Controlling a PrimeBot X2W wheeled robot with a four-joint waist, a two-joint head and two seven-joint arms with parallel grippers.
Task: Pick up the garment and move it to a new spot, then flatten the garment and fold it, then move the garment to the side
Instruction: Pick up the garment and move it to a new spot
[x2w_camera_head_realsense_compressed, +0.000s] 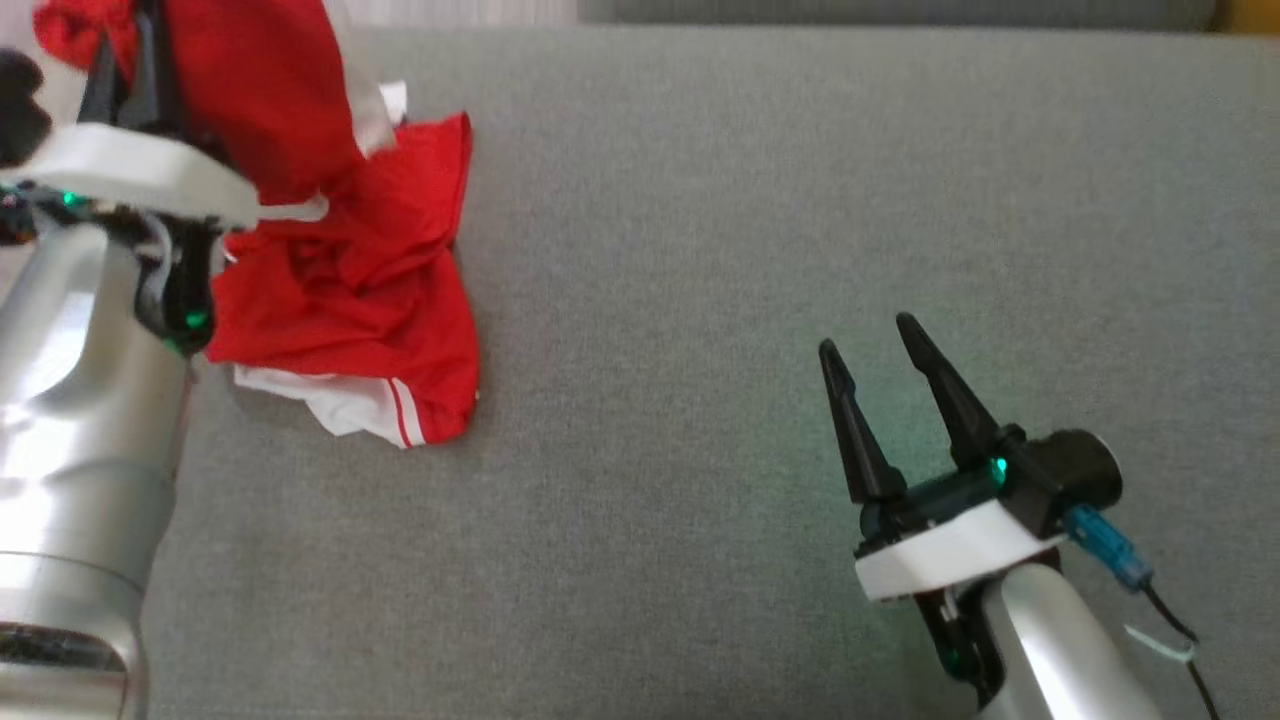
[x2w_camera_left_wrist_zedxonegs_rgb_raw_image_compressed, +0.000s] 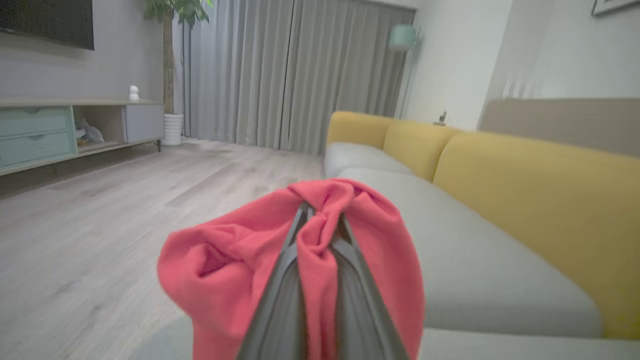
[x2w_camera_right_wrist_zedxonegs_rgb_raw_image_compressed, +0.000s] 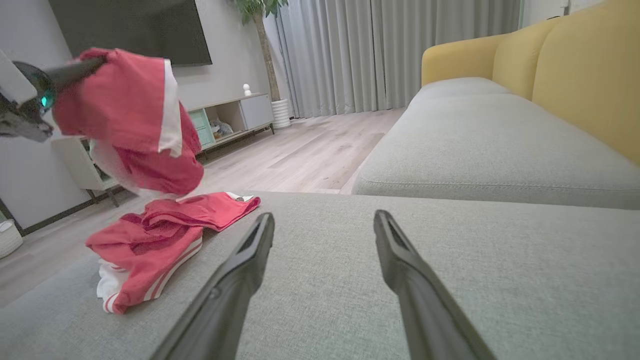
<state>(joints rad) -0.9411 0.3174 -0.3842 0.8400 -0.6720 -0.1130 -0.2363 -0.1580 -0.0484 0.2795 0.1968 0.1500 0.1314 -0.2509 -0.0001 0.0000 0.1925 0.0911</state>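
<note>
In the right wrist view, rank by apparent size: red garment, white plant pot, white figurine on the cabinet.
1. red garment (also nearest the camera)
2. white plant pot
3. white figurine

Garment (x2w_camera_head_realsense_compressed: 340, 290): red, white trim, thin white stripes at the hem.
Sofa seat (x2w_camera_head_realsense_compressed: 750, 250): plain grey weave.
Sofa backrest (x2w_camera_right_wrist_zedxonegs_rgb_raw_image_compressed: 585, 75): mustard yellow.
Curtains (x2w_camera_left_wrist_zedxonegs_rgb_raw_image_compressed: 280, 75): grey.
Floor (x2w_camera_left_wrist_zedxonegs_rgb_raw_image_compressed: 100, 225): pale wood grain.
Right end effector (x2w_camera_head_realsense_compressed: 868, 336): black fingers, white collar.

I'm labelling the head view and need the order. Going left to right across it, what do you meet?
Silver left forearm → crumpled red and white garment → bare grey fabric cushion → right gripper with two dark fingers, open.
</note>
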